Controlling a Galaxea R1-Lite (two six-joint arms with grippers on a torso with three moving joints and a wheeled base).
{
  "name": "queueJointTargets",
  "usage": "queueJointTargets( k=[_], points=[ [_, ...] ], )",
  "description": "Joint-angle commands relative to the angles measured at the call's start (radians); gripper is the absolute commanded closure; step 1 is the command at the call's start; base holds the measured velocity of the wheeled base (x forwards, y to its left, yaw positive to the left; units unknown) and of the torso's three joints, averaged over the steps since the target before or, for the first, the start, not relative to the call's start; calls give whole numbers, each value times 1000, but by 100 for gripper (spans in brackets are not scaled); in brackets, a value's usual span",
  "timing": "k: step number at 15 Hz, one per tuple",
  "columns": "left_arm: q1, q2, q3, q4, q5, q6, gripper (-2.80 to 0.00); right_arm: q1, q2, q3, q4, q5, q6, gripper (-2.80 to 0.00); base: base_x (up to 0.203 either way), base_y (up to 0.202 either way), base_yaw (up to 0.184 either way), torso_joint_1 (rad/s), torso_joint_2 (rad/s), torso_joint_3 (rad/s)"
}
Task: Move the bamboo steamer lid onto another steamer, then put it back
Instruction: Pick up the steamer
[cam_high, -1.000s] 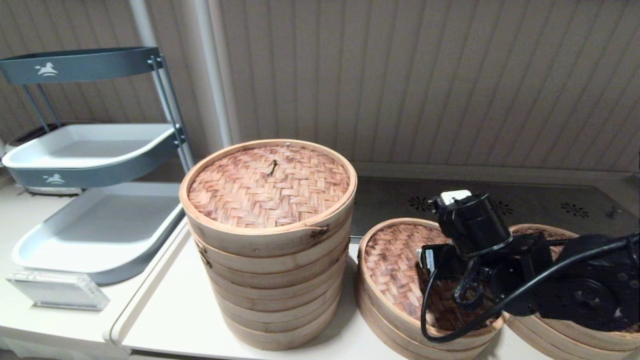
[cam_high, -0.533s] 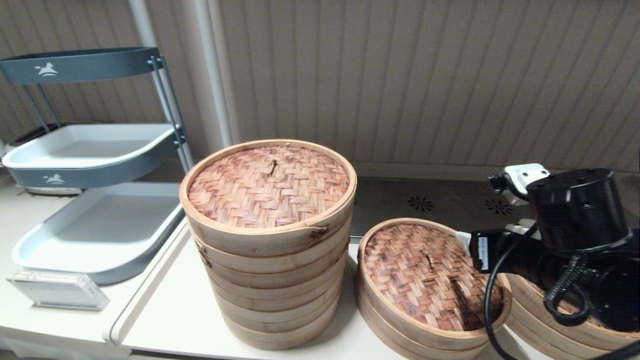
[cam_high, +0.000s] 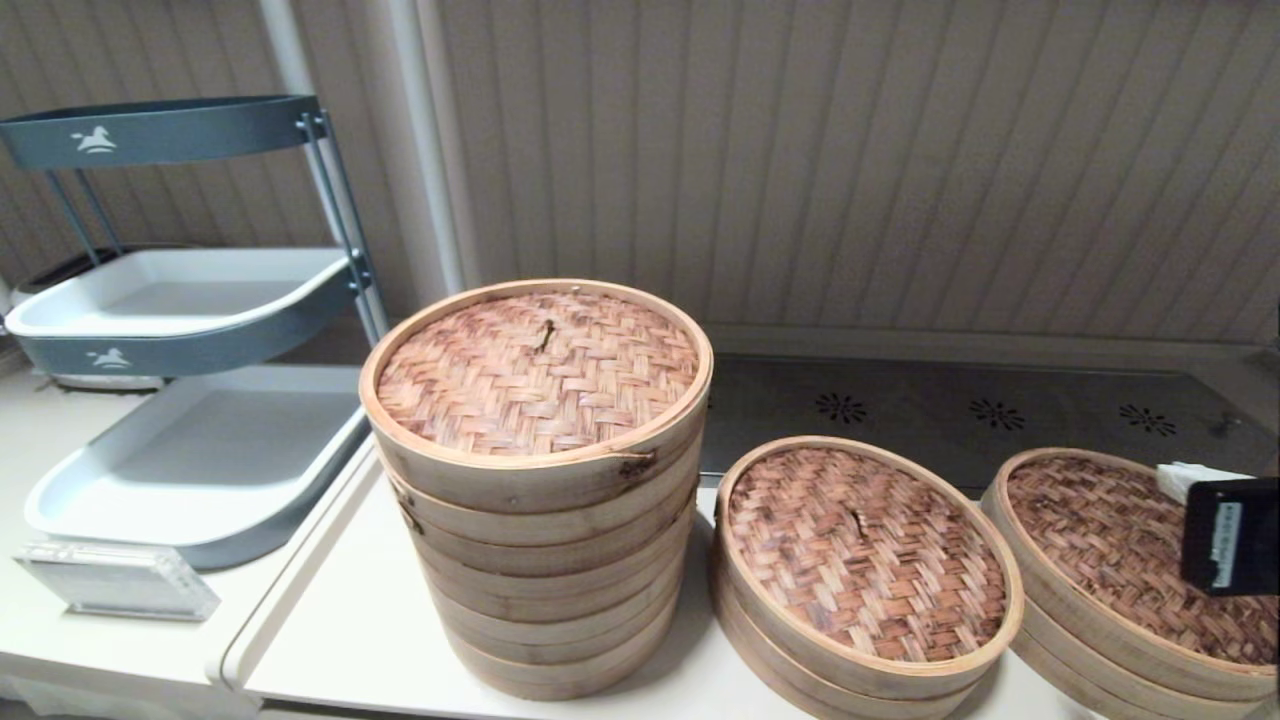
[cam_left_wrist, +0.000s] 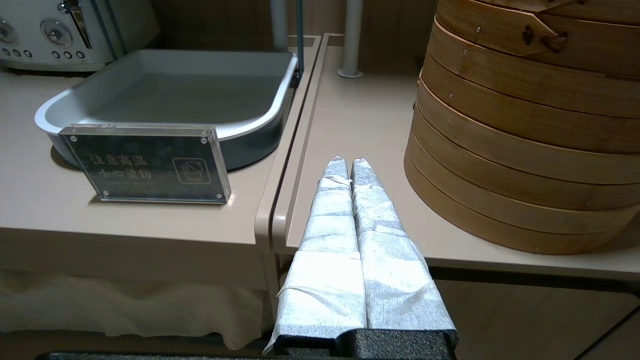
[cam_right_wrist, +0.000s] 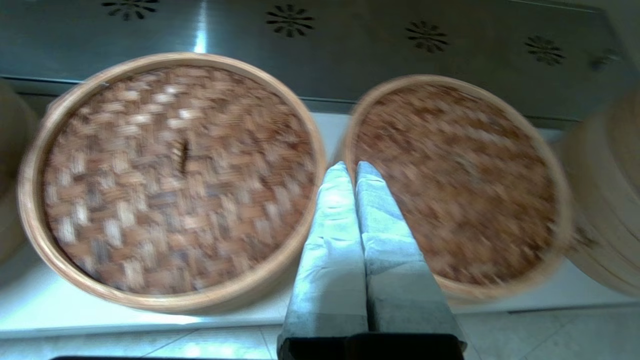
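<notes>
The bamboo steamer lid (cam_high: 865, 550), dark herringbone weave with a small knot, lies flat on the middle low steamer (cam_high: 800, 655); nothing touches it. It also fills one side of the right wrist view (cam_right_wrist: 170, 175). Beside it on the right, a second low steamer (cam_high: 1075, 610) carries a darker woven top (cam_right_wrist: 455, 185); no pale mesh floor shows anywhere. My right gripper (cam_right_wrist: 350, 167) is shut and empty, hovering off the table's front over the gap between the two low steamers; it shows at the head view's right edge (cam_high: 1175, 477). My left gripper (cam_left_wrist: 349, 162) is shut and empty, parked low at the table's front edge.
A tall many-tiered pale steamer (cam_high: 545, 560) with a reddish woven lid (cam_high: 535, 370) stands left of centre. A grey tiered tray rack (cam_high: 190, 300) and an acrylic sign (cam_high: 115, 580) sit at far left. A steel plate (cam_high: 1000, 410) runs along the back. Another pale steamer (cam_right_wrist: 610, 200) stands further right.
My right arm has drawn away from over the middle lid, rightward and back toward the front, leaving the head view almost entirely. The lid stays on its steamer.
</notes>
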Motion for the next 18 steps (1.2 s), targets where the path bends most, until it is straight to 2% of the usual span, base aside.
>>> queueJointTargets(
  k=[1, 3, 7, 8, 11, 13, 15, 17, 18],
  points=[
    [1, -3, 25, -1, 0, 0, 0, -6, -190, 11, 77, -33, 1, 0, 0, 0, 0, 0, 0, 0],
    [0, -2, 25, -1, -1, 0, 0, -54, -285, 33, 151, -55, 1, 0, 0, 0, 0, 0, 0, 0],
    [2, -2, 25, -1, -1, 0, 0, -202, -427, 134, 174, -61, -5, 0, 0, 0, 0, 0, 0, 0],
    [0, -2, 25, -1, -1, 0, 0, -209, -433, 141, 173, -59, -9, 0, 0, 0, 0, 0, 0, 0],
    [0, -2, 25, -1, 1, 0, 0, -228, -550, 295, 146, -44, -29, 0, 0, 0, 0, 0, 0, 0],
    [2, -2, 25, -1, 0, 0, 0, -238, -586, 344, 129, -39, -33, 0, 0, 0, 0, 0, 0, 0],
    [2, -2, 25, -1, -1, 0, 0, -296, -627, 410, 127, -37, -35, 0, 0, 0, 0, 0, 0, 0],
    [0, -2, 25, -1, -1, 0, 0, -332, -705, 454, 107, 21, -65, 0, 0, 0, 0, 0, 0, 0],
    [0, -2, 25, -1, 1, 0, 0, -338, -746, 478, 78, 95, -95, 0, 0, 0, 0, 0, 0, 0]
  ],
)
